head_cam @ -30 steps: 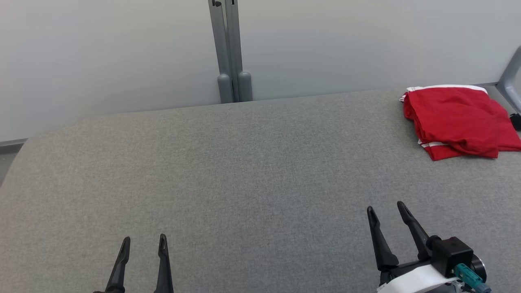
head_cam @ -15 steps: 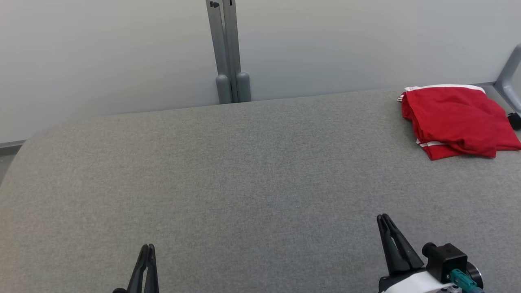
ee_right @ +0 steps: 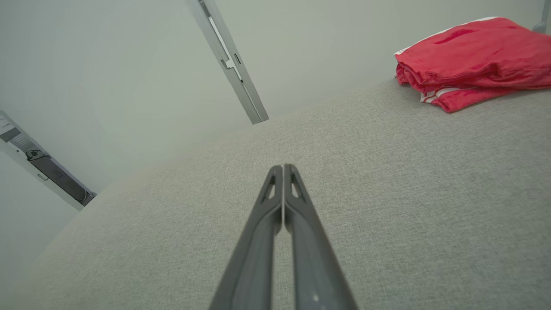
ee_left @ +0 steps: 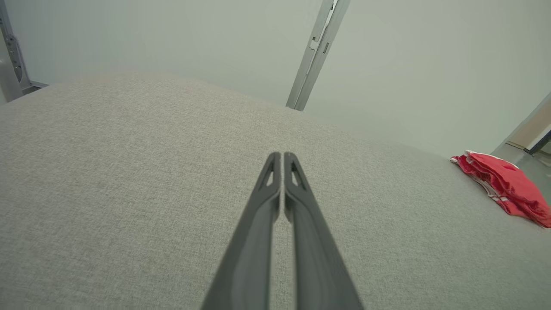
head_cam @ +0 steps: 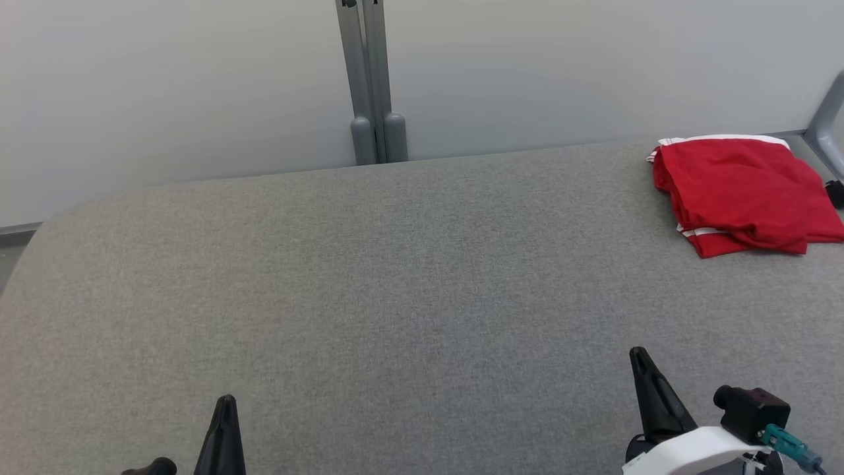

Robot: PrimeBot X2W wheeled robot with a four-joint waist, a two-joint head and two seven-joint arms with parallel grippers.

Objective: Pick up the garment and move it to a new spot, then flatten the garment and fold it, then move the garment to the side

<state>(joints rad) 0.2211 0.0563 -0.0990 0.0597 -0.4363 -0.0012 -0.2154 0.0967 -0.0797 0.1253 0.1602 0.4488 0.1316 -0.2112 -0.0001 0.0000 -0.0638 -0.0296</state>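
The garment [head_cam: 742, 191] is bright red with narrow white stripes along its edges. It lies folded into a rough, slightly rumpled rectangle at the far right corner of the grey fabric surface [head_cam: 395, 277], with nothing touching it.

From above, the head view gives its outline: a white-trimmed far edge, soft creases across the top layer, and a striped lower layer sticking out at the near side. The right wrist view, looking low across the cloth, shows the garment [ee_right: 473, 56] from the side as a stack of several layers with rounded folds at its left end. The left wrist view has the garment [ee_left: 506, 185] small and flat-looking near the right edge, and beyond it a strip of floor [ee_left: 533, 133].

The right gripper [head_cam: 638, 353] is at the near right, well apart from the garment, fingers pointing toward the far edge. Its wrist view shows the right gripper [ee_right: 283, 168] clenched, fingers pressed together on nothing. The left gripper [head_cam: 225, 401] is at the near left; in its own view the left gripper [ee_left: 282, 156] is likewise clamped together and empty.

A grey upright post [head_cam: 369, 79] stands against the pale wall [head_cam: 165, 86] behind the far edge. The right wrist view adds a second frame piece [ee_right: 43, 172] off the left end. A small dark object [head_cam: 836, 194] sits just right of the garment.
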